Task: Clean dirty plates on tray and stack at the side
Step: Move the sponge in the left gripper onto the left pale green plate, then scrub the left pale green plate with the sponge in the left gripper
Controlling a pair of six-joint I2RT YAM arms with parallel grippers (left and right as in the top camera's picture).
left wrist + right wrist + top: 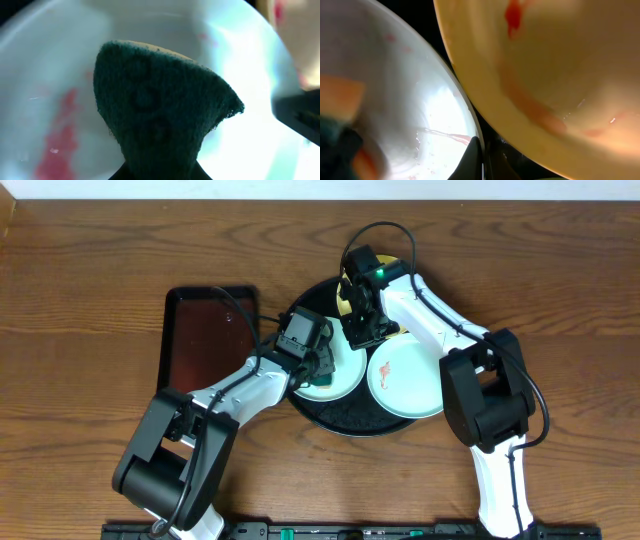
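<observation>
The round black tray holds three plates. My left gripper is shut on a dark green sponge, which is pressed onto the left pale mint plate. Red smears show on that plate beside the sponge. My right gripper is shut on the far rim of the same pale plate, one finger inside the rim. Close beside it lies the yellow plate, with red-orange smears; in the overhead view it is mostly hidden under the right arm. A second mint plate with a small smear lies on the tray's right.
A rectangular dark reddish-brown tray lies left of the black tray, close to the left arm. Both arms reach in from the near edge of the wooden table, and the right arm's cable loops over the tray's far side.
</observation>
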